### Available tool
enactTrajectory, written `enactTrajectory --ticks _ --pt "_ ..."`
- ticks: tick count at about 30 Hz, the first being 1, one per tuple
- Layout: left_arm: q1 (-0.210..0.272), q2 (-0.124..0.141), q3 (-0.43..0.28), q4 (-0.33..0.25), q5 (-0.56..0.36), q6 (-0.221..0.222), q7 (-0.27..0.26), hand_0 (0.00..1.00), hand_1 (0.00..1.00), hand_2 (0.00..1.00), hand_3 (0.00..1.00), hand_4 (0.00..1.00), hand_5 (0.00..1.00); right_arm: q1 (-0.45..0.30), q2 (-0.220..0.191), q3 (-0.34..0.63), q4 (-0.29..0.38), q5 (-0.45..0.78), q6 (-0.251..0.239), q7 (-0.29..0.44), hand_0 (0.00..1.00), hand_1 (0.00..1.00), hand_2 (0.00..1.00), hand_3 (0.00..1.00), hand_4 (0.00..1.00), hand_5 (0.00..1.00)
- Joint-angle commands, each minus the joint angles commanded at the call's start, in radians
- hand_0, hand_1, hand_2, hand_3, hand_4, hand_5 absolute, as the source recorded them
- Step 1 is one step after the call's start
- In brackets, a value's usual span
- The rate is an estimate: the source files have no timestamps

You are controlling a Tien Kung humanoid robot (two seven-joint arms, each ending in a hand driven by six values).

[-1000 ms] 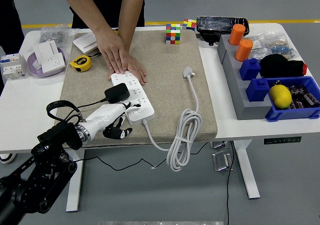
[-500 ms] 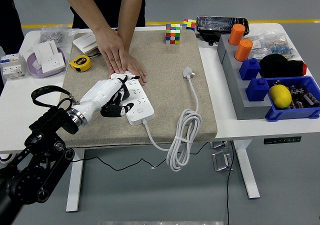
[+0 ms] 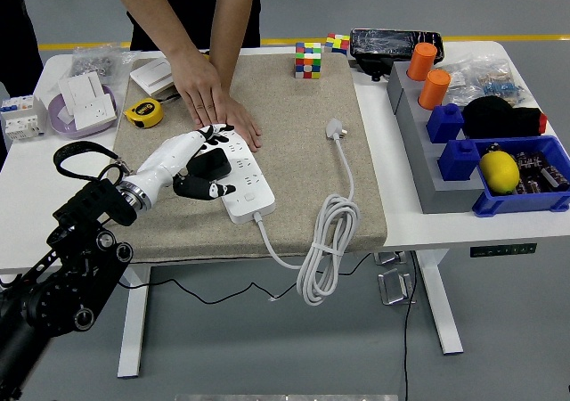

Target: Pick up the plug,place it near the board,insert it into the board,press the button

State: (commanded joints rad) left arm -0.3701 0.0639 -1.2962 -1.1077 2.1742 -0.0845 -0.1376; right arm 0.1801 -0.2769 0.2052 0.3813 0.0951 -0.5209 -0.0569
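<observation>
Over 1 second the left hand (image 3: 198, 165) has carried the black plug (image 3: 212, 162), gripped in its fingers, up over the board (image 3: 239, 174) beneath; insertion looks imminent.

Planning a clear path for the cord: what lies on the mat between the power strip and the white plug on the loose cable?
In the head view, nothing: between the power strip and the white plug only bare beige mat shows.

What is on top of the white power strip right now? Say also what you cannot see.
On the power strip sit a black plug, with the robot's left hand around it, and a person's hands pressing its far end. The sockets beneath hands and plug are hidden.
</observation>
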Motion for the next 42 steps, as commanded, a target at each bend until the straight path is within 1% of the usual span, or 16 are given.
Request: enactTrajectory --ticks 3,4,9,10,13,15,16,21,22,27,28,33,34,39,40,42 --pt "-0.011 -0.004 -0.008 0.032 0.018 0.011 -0.002 0.692 0.806 0.786 0.961 0.980 0.198 0.000 0.000 0.000 0.000 0.000 0.000 -0.001 0.810 0.760 0.729 0.749 0.998 0.998" --pt "-0.015 -0.006 -0.012 0.043 0.025 0.015 -0.001 0.695 0.817 0.798 0.959 0.998 0.234 0.001 0.000 -0.001 0.000 -0.001 0.000 -0.002 0.810 0.760 0.729 0.749 0.998 0.998" --pt "-0.038 -0.017 -0.038 0.115 0.051 0.044 -0.004 0.695 0.817 0.798 0.959 0.998 0.234 0.005 -0.001 0.002 0.001 -0.003 0.001 -0.002 0.810 0.760 0.729 0.749 0.998 0.998" --pt "-0.042 -0.019 -0.041 0.126 0.054 0.048 -0.005 0.681 0.814 0.793 0.914 0.998 0.234 0.005 -0.001 0.002 0.001 -0.003 0.001 -0.002 0.810 0.759 0.729 0.749 0.998 0.998" --pt "-0.051 -0.023 -0.049 0.165 0.069 0.069 -0.007 0.681 0.814 0.793 0.914 0.998 0.234 0.005 -0.001 0.003 0.000 -0.003 0.001 -0.002 0.810 0.759 0.729 0.749 0.998 0.998" --pt "-0.053 -0.025 -0.052 0.179 0.076 0.074 -0.007 0.681 0.814 0.793 0.914 0.998 0.234 0.005 -0.001 0.002 0.000 -0.002 0.001 -0.002 0.810 0.759 0.729 0.749 0.998 0.998" --pt "-0.055 -0.026 -0.053 0.190 0.084 0.080 -0.007 0.656 0.803 0.759 0.780 0.981 0.230 0.004 -0.001 0.002 0.000 -0.002 0.002 -0.002 0.810 0.759 0.729 0.748 0.998 0.998" --pt "-0.058 -0.027 -0.055 0.220 0.095 0.096 -0.007 0.656 0.803 0.759 0.780 0.981 0.230 0.003 -0.001 0.002 0.000 -0.003 0.002 -0.003 0.810 0.759 0.729 0.748 0.998 0.998" --pt "-0.059 -0.027 -0.055 0.224 0.095 0.098 -0.006 0.648 0.793 0.743 0.588 0.948 0.253 0.004 -0.001 0.003 0.000 -0.003 0.002 -0.003 0.810 0.759 0.729 0.748 0.998 0.998" --pt "-0.061 -0.029 -0.055 0.234 0.090 0.113 -0.005 0.648 0.793 0.743 0.588 0.948 0.253 0.005 -0.001 0.002 0.000 -0.004 0.001 -0.003 0.810 0.759 0.729 0.748 0.998 0.998" --pt "-0.061 -0.029 -0.054 0.234 0.086 0.120 -0.005 0.601 0.758 0.662 0.552 0.810 0.352 0.005 -0.001 0.001 0.000 -0.004 0.002 -0.004 0.810 0.759 0.729 0.748 0.998 0.998" --pt "-0.063 -0.030 -0.053 0.235 0.072 0.153 -0.006 0.601 0.758 0.662 0.552 0.810 0.352 0.005 -0.001 -0.001 0.000 -0.004 0.002 -0.004 0.810 0.759 0.729 0.748 0.998 0.998" --pt "-0.063 -0.029 -0.052 0.235 0.066 0.157 -0.005 0.575 0.745 0.631 0.522 0.702 0.405 0.005 -0.001 -0.001 0.000 -0.004 0.002 -0.004 0.810 0.759 0.729 0.748 0.998 0.998" --pt "-0.066 -0.028 -0.049 0.241 0.056 0.159 -0.001 0.575 0.745 0.631 0.522 0.702 0.405 0.003 -0.002 -0.004 0.000 -0.006 0.002 -0.005 0.810 0.759 0.729 0.748 0.998 0.998" --pt "-0.066 -0.027 -0.048 0.243 0.057 0.159 -0.001 0.568 0.740 0.624 0.517 0.652 0.409 0.003 -0.002 -0.005 0.000 -0.006 0.002 -0.006 0.811 0.759 0.729 0.748 0.998 0.998" --pt "-0.066 -0.027 -0.046 0.248 0.061 0.157 -0.001 0.568 0.740 0.624 0.517 0.652 0.409 0.002 -0.002 -0.006 0.000 -0.005 0.002 -0.006 0.811 0.759 0.729 0.748 0.998 0.998"
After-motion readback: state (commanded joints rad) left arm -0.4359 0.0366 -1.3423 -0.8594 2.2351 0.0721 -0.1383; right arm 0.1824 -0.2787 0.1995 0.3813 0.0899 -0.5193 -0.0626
